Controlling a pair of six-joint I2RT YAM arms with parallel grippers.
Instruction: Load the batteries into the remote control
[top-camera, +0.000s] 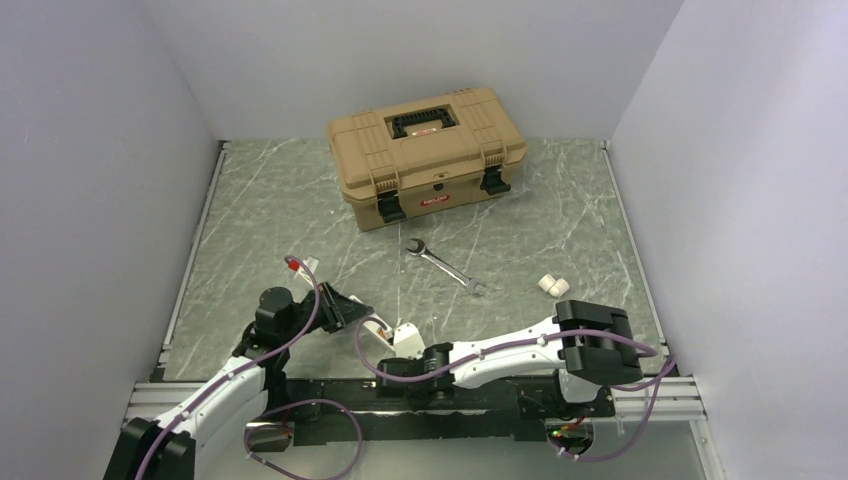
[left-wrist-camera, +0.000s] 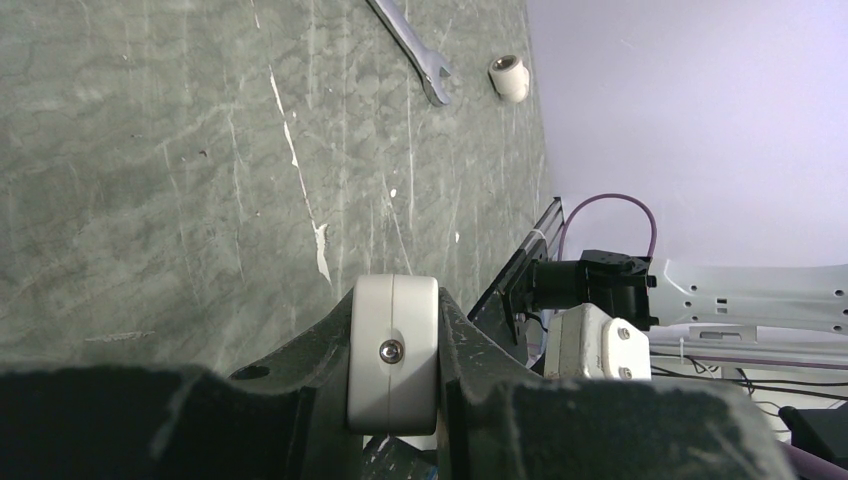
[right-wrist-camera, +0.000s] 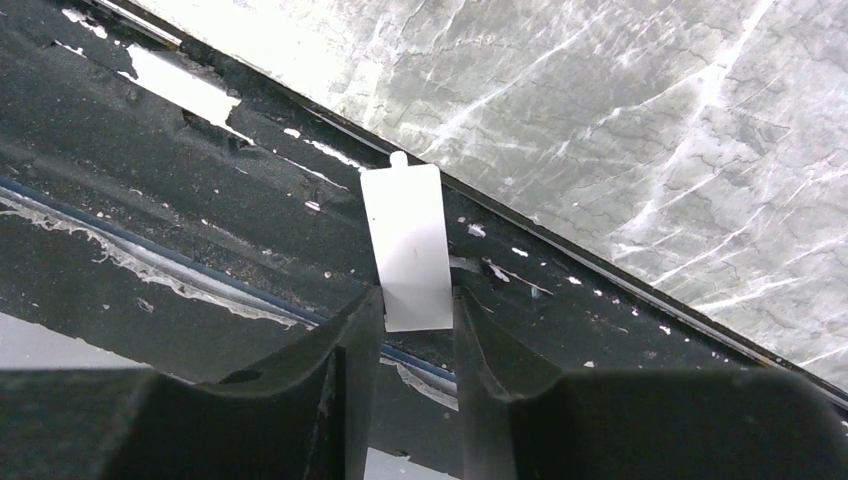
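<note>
My left gripper (top-camera: 350, 313) is shut on the remote control (top-camera: 377, 325), a slim white bar with an orange-brown recess showing, held above the table's near edge. In the left wrist view the remote's white end (left-wrist-camera: 393, 345), with a small screw, is clamped between the fingers of the left gripper (left-wrist-camera: 393, 330). My right gripper (top-camera: 402, 345), just right of the remote, is shut on a thin white flat plate with a tab (right-wrist-camera: 405, 245), in the right gripper (right-wrist-camera: 415, 305) over the black rail. A small white pipe elbow lies on the table at the right.
A steel wrench (top-camera: 445, 265) lies mid-table and shows in the left wrist view (left-wrist-camera: 410, 45). A closed tan toolbox (top-camera: 425, 155) stands at the back. A black rail (right-wrist-camera: 230, 200) runs along the table's near edge. White walls enclose the green marbled table (top-camera: 270, 220).
</note>
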